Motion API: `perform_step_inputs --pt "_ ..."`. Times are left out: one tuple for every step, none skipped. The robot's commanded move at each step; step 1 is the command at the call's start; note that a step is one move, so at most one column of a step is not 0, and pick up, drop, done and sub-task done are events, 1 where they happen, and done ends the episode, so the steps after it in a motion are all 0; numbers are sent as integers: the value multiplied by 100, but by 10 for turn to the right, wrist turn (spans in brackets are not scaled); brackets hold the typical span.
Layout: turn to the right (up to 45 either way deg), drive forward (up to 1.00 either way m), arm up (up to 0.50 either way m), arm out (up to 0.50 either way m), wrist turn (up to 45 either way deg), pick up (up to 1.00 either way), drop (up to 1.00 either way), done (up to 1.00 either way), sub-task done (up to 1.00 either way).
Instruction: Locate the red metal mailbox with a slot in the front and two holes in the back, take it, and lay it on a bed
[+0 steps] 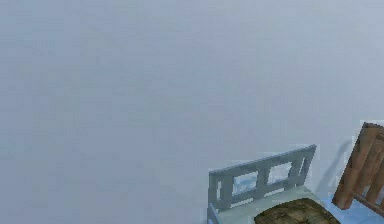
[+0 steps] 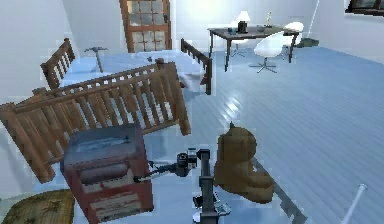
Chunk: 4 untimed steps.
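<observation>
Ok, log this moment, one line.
seen: red metal box-shaped mailbox by gripper | held: cannot tell | goal: brown wooden slatted bed behind it | also: brown teddy bear

Forward: bare wall (image 1: 150, 90) ahead, with a grey headboard (image 1: 262, 180) and a wooden piece (image 1: 365, 165) in the lower right corner, so nothing passes there. Arm side: the gripper (image 2: 152, 172) sits in a tight gap, red mailbox (image 2: 105, 172) at its fingers on the left, teddy bear (image 2: 240, 160) just right of the arm (image 2: 205, 195). Farther out, the railed footboard (image 2: 100, 108) stands across the reach, with the bed (image 2: 120, 68) behind it. Open floor (image 2: 320, 120) on the right, running out to a far desk (image 2: 245, 32) and white chairs (image 2: 268, 45).
</observation>
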Motion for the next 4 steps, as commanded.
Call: perform_step_inputs --pt "0 0 0 0 0 0 100 0 0" --pt "0 0 10 0 0 0 0 0 0" --pt "0 0 0 -8 0 0 0 0 0" --pt "0 0 0 0 0 0 0 100 0"
